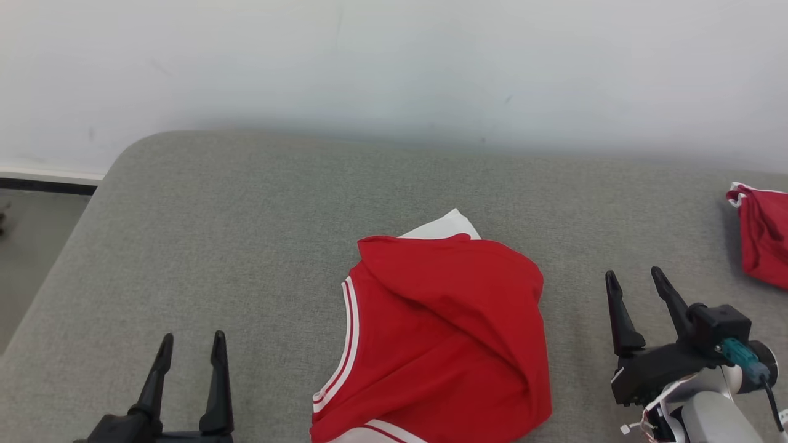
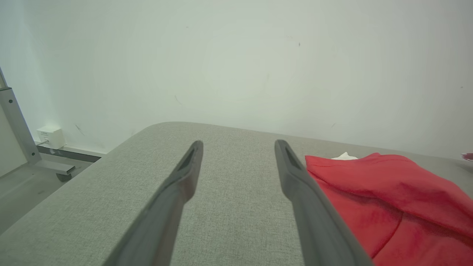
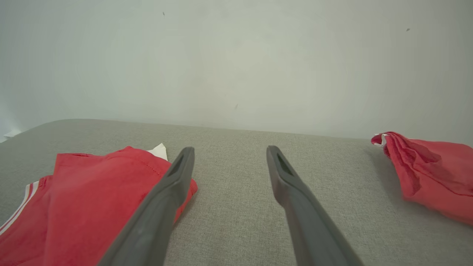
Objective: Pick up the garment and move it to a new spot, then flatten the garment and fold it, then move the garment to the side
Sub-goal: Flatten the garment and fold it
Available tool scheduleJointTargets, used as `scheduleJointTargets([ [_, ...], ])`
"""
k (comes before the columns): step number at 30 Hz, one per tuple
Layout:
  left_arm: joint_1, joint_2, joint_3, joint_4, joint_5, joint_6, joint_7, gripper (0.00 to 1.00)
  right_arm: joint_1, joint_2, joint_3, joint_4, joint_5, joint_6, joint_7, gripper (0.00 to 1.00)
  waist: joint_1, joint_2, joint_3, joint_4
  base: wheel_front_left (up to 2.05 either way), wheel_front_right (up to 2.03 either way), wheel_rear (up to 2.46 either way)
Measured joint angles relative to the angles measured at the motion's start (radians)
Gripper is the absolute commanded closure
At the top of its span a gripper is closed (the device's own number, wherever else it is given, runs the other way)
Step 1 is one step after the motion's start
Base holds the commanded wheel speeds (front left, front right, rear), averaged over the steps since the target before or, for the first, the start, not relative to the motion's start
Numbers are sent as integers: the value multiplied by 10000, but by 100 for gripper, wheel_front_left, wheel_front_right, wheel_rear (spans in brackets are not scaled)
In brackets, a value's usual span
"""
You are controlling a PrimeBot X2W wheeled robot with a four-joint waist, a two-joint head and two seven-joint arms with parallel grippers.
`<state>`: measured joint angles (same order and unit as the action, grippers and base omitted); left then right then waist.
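A crumpled red knit garment with white striped trim point(image 1: 443, 332) lies in a loose heap near the front middle of a grey, coarse-woven padded surface with a rounded corner point(image 1: 246, 234). A white inner layer peeks out at its far edge. Its folds are soft and rounded, which suggests thin, limp cloth that would sag when lifted.

The left gripper with two long dark tapered fingers point(image 1: 192, 336) sits to the garment's left, spread wide and holding nothing. The matching right gripper point(image 1: 633, 273) sits near the garment's right side, also spread wide and empty. Neither touches the cloth. Flanking the heap this way looks like readiness to take opposite edges, so the pick-up seems not yet begun.

A second bunched red cloth with white edging point(image 1: 763, 240) lies well apart at the far right edge. A plain pale wall point(image 1: 394, 61) rises behind.
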<state>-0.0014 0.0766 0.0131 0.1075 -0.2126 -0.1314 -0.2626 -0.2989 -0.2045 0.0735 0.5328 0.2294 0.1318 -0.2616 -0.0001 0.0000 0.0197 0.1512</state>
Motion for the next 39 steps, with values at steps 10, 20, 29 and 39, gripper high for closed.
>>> scheduleJointTargets([
  [10, -350, -36, -357, 27, -50, 0, 0, 0, -1340, -165, 435, 1781, -71, 0, 167, 0, 1, -1, 352, 626, 0, 0, 0],
  [20, -784, -81, -625, 186, -186, 0, 0, 0, -2421, -48, 980, 4115, 180, 0, 374, 0, 2, 0, 951, 1354, 0, 0, 0],
  [29, -922, -107, -596, 236, -238, 0, 0, 0, -2974, 213, 1371, 5133, 777, 0, 221, 100, 3, 0, 1320, 1629, 0, 0, 0],
  [39, -781, -140, -389, 301, -173, 0, 0, 0, -2481, -207, 989, 3919, 924, 0, 13, 100, 3, 0, 1003, 1369, 0, 0, 0],
])
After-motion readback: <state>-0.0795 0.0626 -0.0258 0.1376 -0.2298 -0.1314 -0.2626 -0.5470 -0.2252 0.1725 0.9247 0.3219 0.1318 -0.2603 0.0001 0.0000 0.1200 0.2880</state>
